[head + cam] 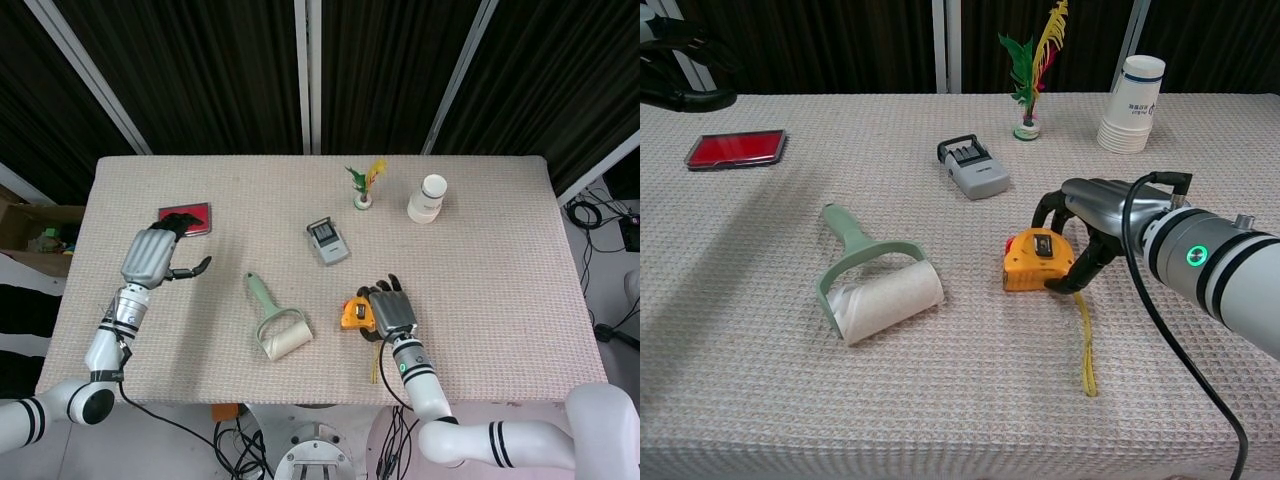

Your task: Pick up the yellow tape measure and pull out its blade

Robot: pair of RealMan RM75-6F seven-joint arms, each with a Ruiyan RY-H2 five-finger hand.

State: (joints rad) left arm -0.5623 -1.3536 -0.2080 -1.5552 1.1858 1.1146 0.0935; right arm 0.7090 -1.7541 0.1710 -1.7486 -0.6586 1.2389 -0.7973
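I am resting my right hand (1090, 225) against the yellow tape measure (1035, 260) at lower centre of the frame, fingers curling around its right side, its wrist strap lying toward the bottom edge. My left hand (155, 255) is hovering at left, fingers loosely spread, holding nothing.

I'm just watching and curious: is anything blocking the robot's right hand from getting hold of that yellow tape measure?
Nothing visible does. The right hand is already at the tape measure, its fingers curled by the case's right side. The lint roller lies apart to the left, and the wrist strap trails toward the table's front edge.
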